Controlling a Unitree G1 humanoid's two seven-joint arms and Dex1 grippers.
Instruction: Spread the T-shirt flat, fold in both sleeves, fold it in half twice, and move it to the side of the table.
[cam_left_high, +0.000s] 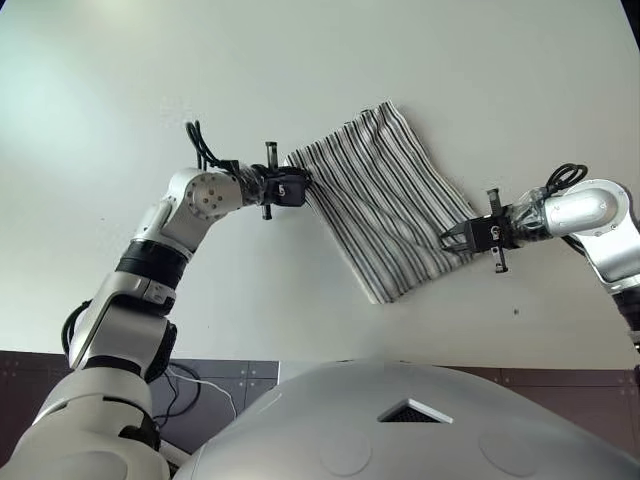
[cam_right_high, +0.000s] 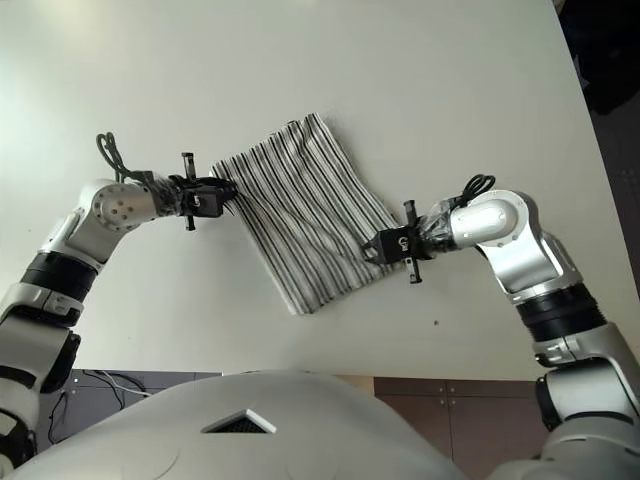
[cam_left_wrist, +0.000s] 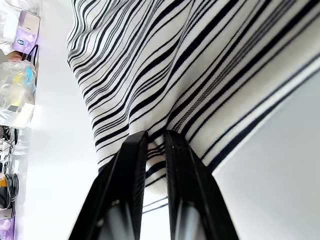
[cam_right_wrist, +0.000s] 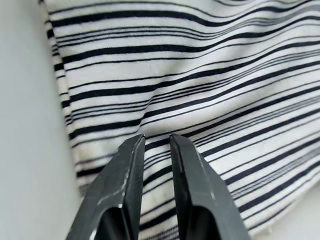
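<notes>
The folded striped T-shirt (cam_left_high: 385, 205) lies on the table (cam_left_high: 120, 80); the left gripper (cam_left_high: 299, 187) clenches one corner; the right gripper (cam_left_high: 452, 237) clenches the opposite corner.

Soft knit cloth T-shirt (cam_left_high: 385, 200), smooth matt table (cam_left_high: 130, 90)

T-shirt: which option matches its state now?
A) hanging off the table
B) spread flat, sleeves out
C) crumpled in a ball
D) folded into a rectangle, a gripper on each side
D: the striped T-shirt lies as a folded rectangle on the table, with the left gripper and right gripper at opposite sides of it.
</notes>
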